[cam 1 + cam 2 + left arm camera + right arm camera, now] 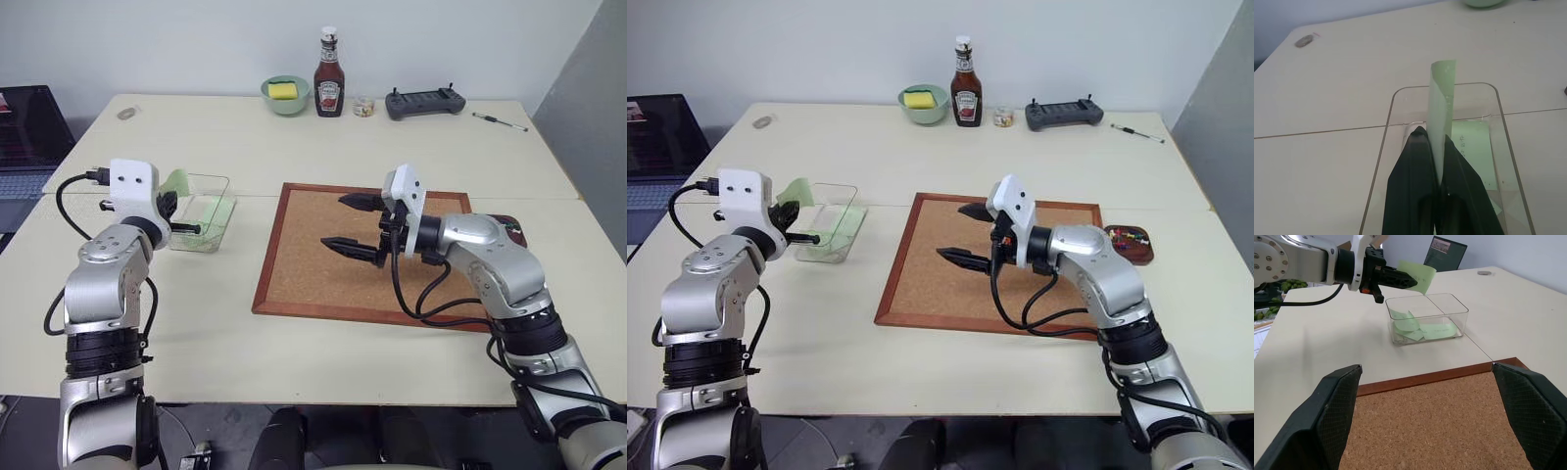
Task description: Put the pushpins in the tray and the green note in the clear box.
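My left gripper [1434, 139] is shut on the green note [1442, 107], which stands on edge between the fingers, above the clear box [208, 177]. Other green slips [1415, 325] lie inside the box. My right gripper [345, 223] hangs open and holds nothing, pointing left over the corkboard [313, 255]. The dark reddish tray [1146, 255] sits just past the board's right edge, with pushpins [1127, 235] in it. On the cork that shows I see no pins.
Along the far edge stand a pale green bowl [286, 94] with a yellow sponge, a ketchup bottle [329, 73], a small jar [363, 106], a black controller [424, 101] and a pen [500, 121]. A laptop [24, 137] sits at the far left.
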Tool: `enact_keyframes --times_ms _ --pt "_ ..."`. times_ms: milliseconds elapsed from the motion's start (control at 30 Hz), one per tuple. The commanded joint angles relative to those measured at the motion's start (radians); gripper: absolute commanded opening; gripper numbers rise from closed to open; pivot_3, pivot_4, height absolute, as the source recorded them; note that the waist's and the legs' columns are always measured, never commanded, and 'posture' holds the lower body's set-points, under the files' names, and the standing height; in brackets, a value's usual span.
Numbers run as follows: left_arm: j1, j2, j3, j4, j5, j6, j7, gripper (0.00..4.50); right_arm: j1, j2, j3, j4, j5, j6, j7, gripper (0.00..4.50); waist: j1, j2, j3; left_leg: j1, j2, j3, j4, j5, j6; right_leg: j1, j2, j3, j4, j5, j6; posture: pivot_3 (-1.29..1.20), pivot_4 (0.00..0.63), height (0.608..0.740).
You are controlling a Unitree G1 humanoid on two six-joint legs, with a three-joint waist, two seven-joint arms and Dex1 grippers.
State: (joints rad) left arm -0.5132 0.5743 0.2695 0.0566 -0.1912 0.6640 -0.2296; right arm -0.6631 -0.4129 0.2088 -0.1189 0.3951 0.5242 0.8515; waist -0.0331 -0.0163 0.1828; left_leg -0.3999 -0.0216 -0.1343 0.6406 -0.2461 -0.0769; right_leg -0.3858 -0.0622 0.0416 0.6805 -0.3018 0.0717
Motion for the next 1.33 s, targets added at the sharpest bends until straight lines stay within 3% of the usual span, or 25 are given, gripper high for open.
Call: enact_keyframes --times_ms 33,600,967,1167,1333 --pt "0.001 0.003 0.007 -0.013 0.010 -0.030 0.002 0.39 -0.019 0.006 -0.006 -0.031 -0.004 -0.017 0.011 4.50 0.000 0.000 0.000 0.000 0.000 0.000 0.000 0.000 0.000 0.000 0.000 0.000 0.000 0.000 0.000 0.00 0.150 0.740" --pt "-0.022 -0.024 -0.018 -0.108 -0.007 -0.073 -0.023 3.69 -0.010 0.008 -0.026 -0.041 -0.007 -0.019 0.006 4.50 -0.001 0.000 0.000 0.000 0.000 0.000 0.000 0.000 0.001 0.000 0.000 0.000 0.001 0.000 0.000 0.00 0.150 0.740" --pt "0.131 -0.121 -0.230 -0.368 -0.059 -0.163 -0.182 3.69 0.223 -0.045 -0.214 -0.110 -0.027 -0.118 -0.111 4.50 0.001 0.000 0.000 0.000 0.000 0.002 0.000 -0.001 0.001 0.000 -0.001 0.001 0.000 0.000 0.000 0.00 0.150 0.740" --pt "0.227 -0.103 -0.289 -0.393 -0.091 -0.197 -0.317 3.69 0.373 -0.103 -0.256 -0.131 -0.026 -0.148 -0.093 4.50 -0.005 0.000 0.000 0.000 0.000 0.003 0.000 -0.001 0.002 0.000 0.000 0.002 0.001 0.000 0.000 0.00 0.150 0.740" --pt "0.248 -0.085 -0.292 -0.379 -0.091 -0.237 -0.373 3.69 0.396 -0.104 -0.261 -0.094 -0.047 -0.201 -0.107 4.50 -0.008 0.000 0.000 0.001 0.001 0.003 0.000 -0.001 0.002 0.001 0.001 0.002 0.001 0.000 0.000 0.00 0.150 0.740"
